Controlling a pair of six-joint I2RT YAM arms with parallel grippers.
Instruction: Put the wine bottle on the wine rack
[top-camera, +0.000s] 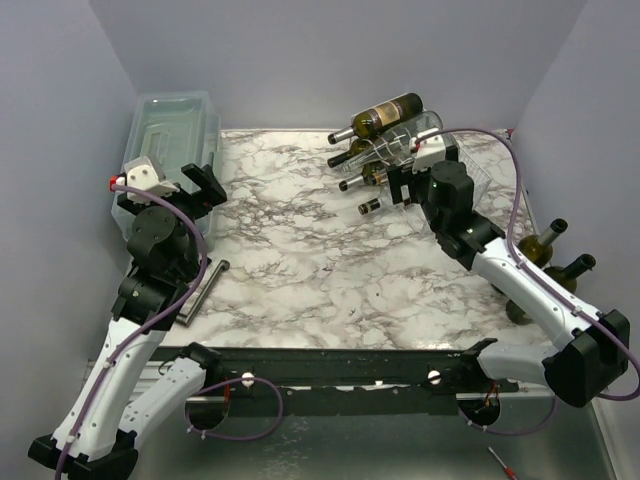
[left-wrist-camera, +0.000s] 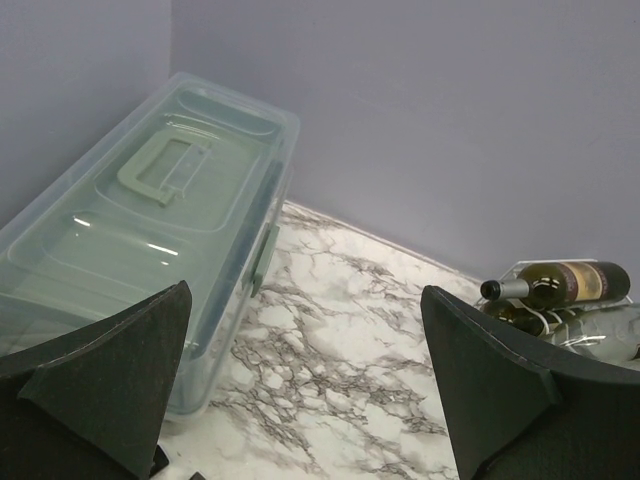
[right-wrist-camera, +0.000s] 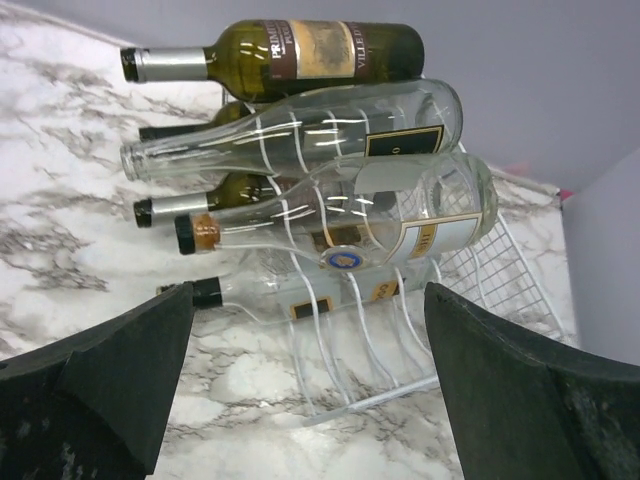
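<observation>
White grey-veined marble tabletop (top-camera: 300, 260) between lilac walls (top-camera: 300, 60); left claw (left-wrist-camera: 305, 300), right claw (right-wrist-camera: 310, 295) both agape, empty.

left arm (top-camera: 160, 240) folded | left tool (left-wrist-camera: 305, 300) jaws apart | right arm (top-camera: 530, 290) stretched forward | right tool (right-wrist-camera: 310, 295) jaws apart

Robot lab cell: plain walls (top-camera: 330, 60), marble tabletop (top-camera: 300, 260).

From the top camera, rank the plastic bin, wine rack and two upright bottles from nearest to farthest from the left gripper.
1. plastic bin, beside the left gripper, far left.
2. wine rack, back right.
3. upright bottles, right edge, closer to the arm bases.
</observation>
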